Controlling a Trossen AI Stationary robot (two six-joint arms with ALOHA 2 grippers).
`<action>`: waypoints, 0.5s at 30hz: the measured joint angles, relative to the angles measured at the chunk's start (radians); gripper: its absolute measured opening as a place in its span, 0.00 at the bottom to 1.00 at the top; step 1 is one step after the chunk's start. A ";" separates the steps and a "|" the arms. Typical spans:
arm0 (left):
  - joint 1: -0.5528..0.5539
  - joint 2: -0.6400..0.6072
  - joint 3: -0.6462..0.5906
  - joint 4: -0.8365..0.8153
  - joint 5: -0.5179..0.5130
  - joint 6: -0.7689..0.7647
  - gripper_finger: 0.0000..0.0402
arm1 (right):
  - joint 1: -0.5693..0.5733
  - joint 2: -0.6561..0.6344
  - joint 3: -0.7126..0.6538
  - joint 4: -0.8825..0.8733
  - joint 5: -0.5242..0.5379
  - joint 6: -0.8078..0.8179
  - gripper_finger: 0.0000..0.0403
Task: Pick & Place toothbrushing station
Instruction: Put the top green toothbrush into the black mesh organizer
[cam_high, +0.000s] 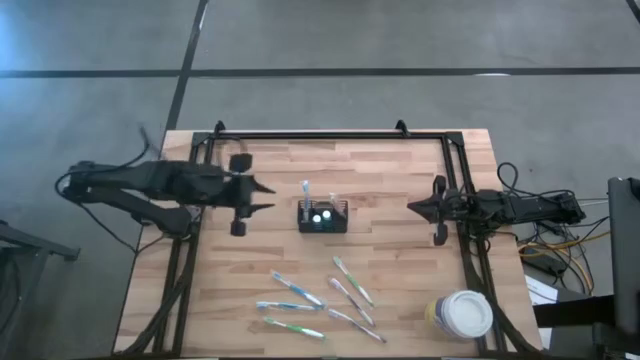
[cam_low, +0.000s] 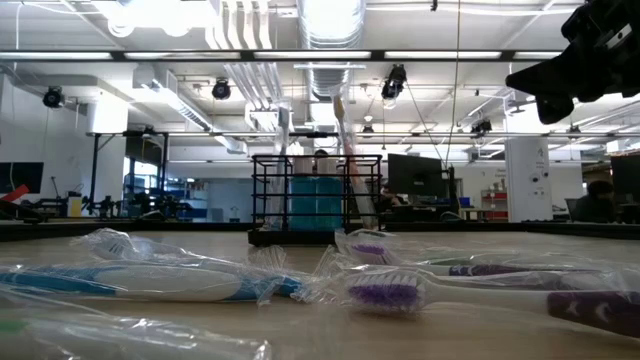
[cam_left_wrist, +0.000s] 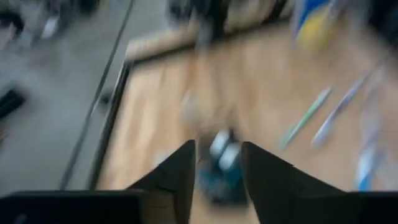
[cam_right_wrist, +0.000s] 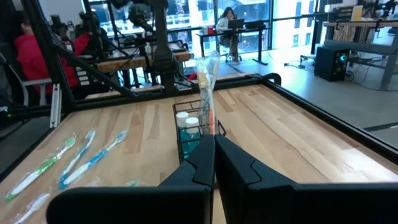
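The caddy (cam_high: 322, 217) sat upright near the middle of the table (cam_high: 400, 180), between the two arms. It was a small black wire-mesh box. Two white-capped tubes (cam_high: 321, 216) stood inside it, teal below the caps in the right wrist view. Two wrapped toothbrushes (cam_high: 305, 190) also stood in it, poking up above the rim; the low view showed both leaning slightly.

The remaining loose toothbrushes (cam_high: 297, 289) lay flat on the front half of the table, well apart from the caddy. They were blue, green and purple-white, all in clear wrappers, and scattered at mixed angles. In the low view the closest ones filled the foreground: a blue one (cam_low: 150, 283) on the left and a purple-bristled one (cam_low: 385, 294) on the right.

The left gripper (cam_high: 267, 197) was moving high above the table, to the left of the caddy, pointed at it. Its fingers (cam_left_wrist: 180, 171) were spread apart and held nothing; in the left wrist view the caddy and tube caps showed in the gap between them. That view was motion-blurred.

The right gripper (cam_high: 412, 208) was near the caddy's right side, with a clear gap to it, also pointed at it. Its fingers (cam_right_wrist: 202, 158) were pressed together with nothing between them.

A large cup with a white lid (cam_high: 465, 313) stood at the front right corner of the table, apart from everything else.

People sat at desks in the room behind, visible in the right wrist view.
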 joint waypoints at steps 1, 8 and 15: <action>-0.001 -0.050 -0.059 0.092 0.029 -0.012 0.29 | 0.000 0.000 0.000 0.005 0.000 0.000 0.02; 0.020 -0.390 -0.461 0.515 0.094 -0.051 0.02 | 0.000 0.000 0.000 0.026 0.000 0.010 0.02; 0.041 -0.589 -0.747 0.743 0.180 -0.069 0.01 | 0.000 -0.001 0.000 0.035 0.000 0.003 0.02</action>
